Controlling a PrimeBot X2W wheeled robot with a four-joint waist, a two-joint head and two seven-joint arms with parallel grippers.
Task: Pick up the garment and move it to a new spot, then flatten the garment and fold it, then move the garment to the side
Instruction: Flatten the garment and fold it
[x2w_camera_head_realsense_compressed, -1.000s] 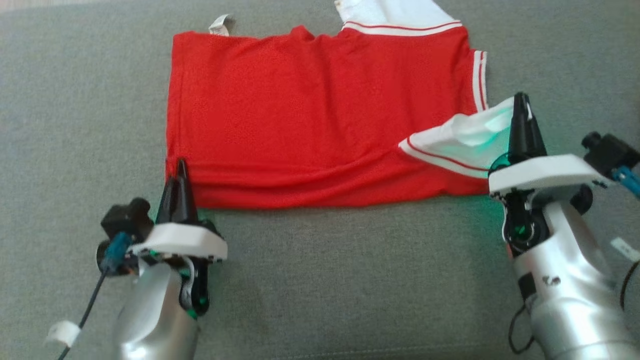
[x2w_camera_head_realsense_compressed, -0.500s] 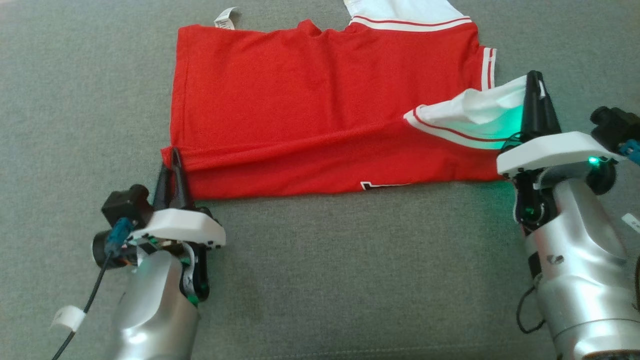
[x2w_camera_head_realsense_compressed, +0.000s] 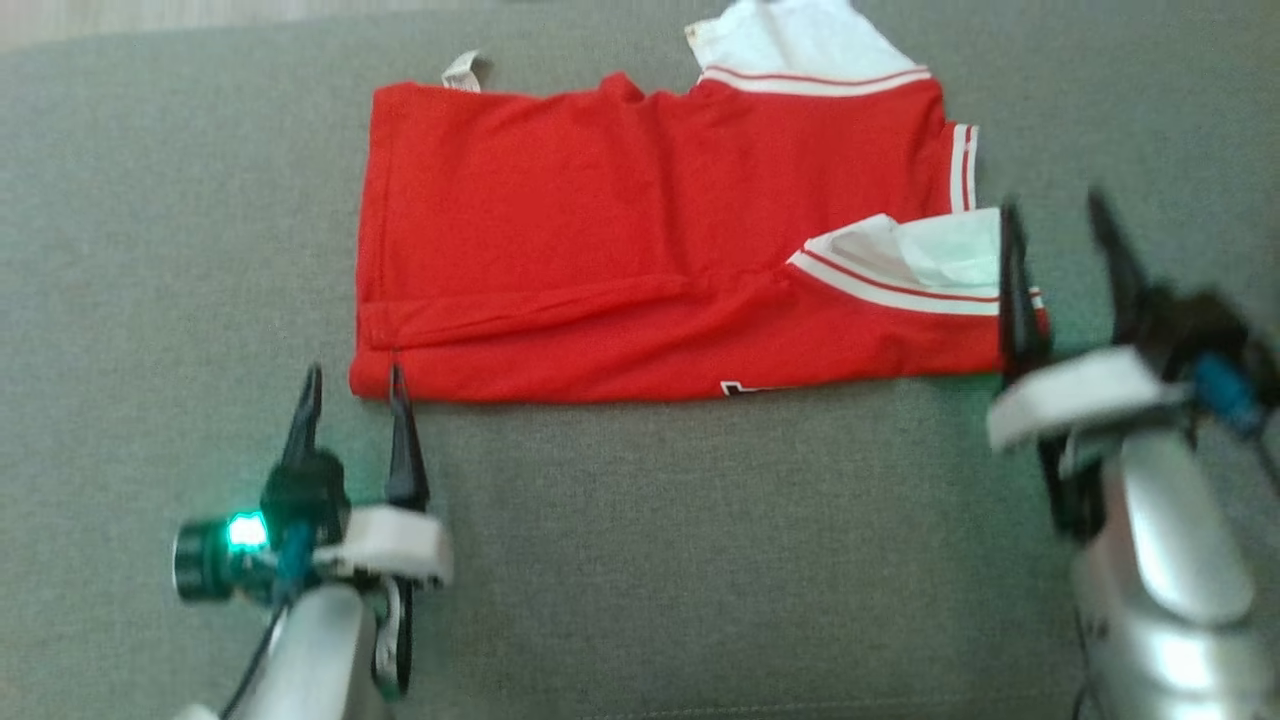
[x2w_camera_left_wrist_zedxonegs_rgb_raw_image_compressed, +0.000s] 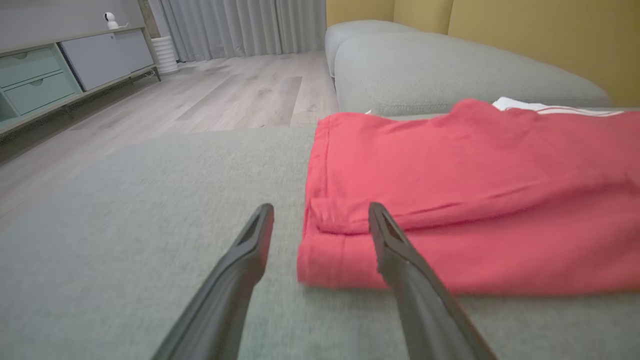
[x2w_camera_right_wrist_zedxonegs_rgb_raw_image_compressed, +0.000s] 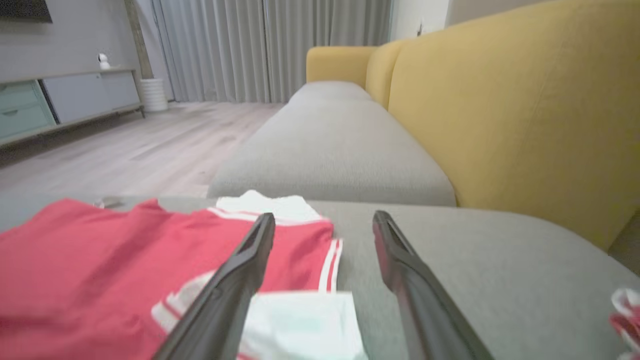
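The garment (x2w_camera_head_realsense_compressed: 620, 230), a red T-shirt with white sleeves, lies flat on the grey sofa cushion (x2w_camera_head_realsense_compressed: 700, 560), its near edge doubled over in a narrow fold. One white sleeve (x2w_camera_head_realsense_compressed: 930, 255) lies folded onto the red body at the right, and the other (x2w_camera_head_realsense_compressed: 800, 40) sticks out at the far edge. My left gripper (x2w_camera_head_realsense_compressed: 355, 372) stands open at the garment's near left corner (x2w_camera_left_wrist_zedxonegs_rgb_raw_image_compressed: 325, 260), one finger just over the hem, holding nothing. My right gripper (x2w_camera_head_realsense_compressed: 1053, 205) is open beside the folded sleeve (x2w_camera_right_wrist_zedxonegs_rgb_raw_image_compressed: 300, 320), empty.
A yellow sofa backrest (x2w_camera_right_wrist_zedxonegs_rgb_raw_image_compressed: 500, 100) rises on the right of the cushion. A second grey cushion (x2w_camera_right_wrist_zedxonegs_rgb_raw_image_compressed: 330, 145) runs on beyond the garment. Wooden floor (x2w_camera_left_wrist_zedxonegs_rgb_raw_image_compressed: 225, 90) and a low cabinet (x2w_camera_left_wrist_zedxonegs_rgb_raw_image_compressed: 50, 65) lie past the sofa's edge.
Both grippers have opened and let go of the garment. The lifted white sleeve has dropped onto the red body. Both arms have drawn back slightly, and the camera has shifted.
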